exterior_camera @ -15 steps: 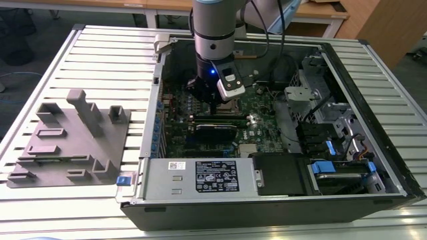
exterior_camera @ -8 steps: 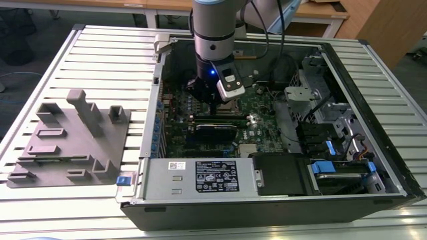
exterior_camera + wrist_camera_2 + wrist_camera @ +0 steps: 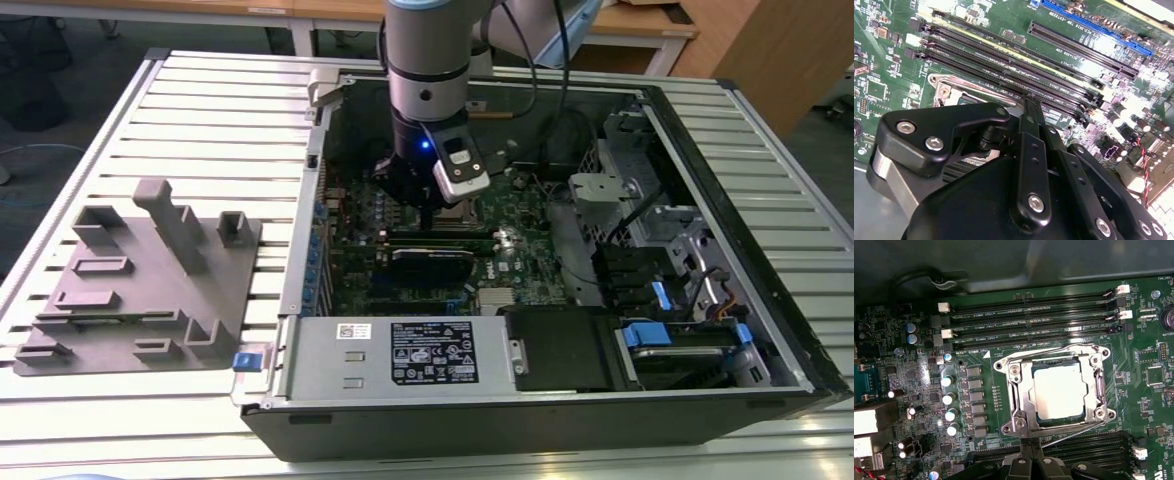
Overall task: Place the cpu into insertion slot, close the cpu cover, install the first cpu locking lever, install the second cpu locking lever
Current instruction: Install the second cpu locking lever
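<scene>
In the first wrist view the silvery cpu (image 3: 1059, 391) lies flat in the insertion slot (image 3: 1110, 414). The silver cpu cover (image 3: 1023, 395) is folded down around it. One thin wire lever (image 3: 1054, 351) runs along the socket's edge by the memory slots. A second wire lever (image 3: 1074, 434) slants away from the opposite edge toward my gripper (image 3: 1030, 456). The gripper (image 3: 1029, 102) has its black fingers pressed together, shut, with the tip at the slot's rim (image 3: 943, 91). In the exterior view the gripper (image 3: 424, 222) reaches down into the open computer case (image 3: 747, 170).
Long black memory slots (image 3: 1029, 327) flank the socket on two sides, and a row of capacitors (image 3: 949, 400) stands beside it. A black card (image 3: 430, 266) and the power supply (image 3: 400, 350) sit nearer the case front. A grey fixture (image 3: 140, 280) lies on the slatted table.
</scene>
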{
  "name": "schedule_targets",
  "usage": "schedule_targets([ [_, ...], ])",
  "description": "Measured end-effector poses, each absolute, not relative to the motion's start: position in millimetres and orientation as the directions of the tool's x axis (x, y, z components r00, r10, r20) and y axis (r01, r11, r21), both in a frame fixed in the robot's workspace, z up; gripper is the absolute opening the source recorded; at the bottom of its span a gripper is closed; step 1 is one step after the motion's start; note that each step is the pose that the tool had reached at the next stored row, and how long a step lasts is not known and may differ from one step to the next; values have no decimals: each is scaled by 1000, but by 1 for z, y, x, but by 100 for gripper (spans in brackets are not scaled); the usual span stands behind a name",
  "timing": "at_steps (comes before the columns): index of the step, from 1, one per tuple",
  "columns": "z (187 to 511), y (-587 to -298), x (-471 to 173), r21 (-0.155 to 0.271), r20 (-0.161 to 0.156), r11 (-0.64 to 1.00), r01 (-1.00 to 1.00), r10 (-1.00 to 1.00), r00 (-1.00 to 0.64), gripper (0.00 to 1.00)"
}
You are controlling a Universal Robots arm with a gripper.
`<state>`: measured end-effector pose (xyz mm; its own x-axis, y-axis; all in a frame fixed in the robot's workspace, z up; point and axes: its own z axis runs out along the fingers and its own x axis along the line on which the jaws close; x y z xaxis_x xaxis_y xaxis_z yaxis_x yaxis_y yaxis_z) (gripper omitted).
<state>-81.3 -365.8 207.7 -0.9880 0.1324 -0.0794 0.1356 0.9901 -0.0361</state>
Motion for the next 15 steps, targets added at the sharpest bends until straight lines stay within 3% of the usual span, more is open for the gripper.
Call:
schedule_targets([
  [9,206,-366,-87,-35,-80,990,135,132,-988,11],
  [15,206,-366,-87,16,-73,991,135,136,-988,11],
])
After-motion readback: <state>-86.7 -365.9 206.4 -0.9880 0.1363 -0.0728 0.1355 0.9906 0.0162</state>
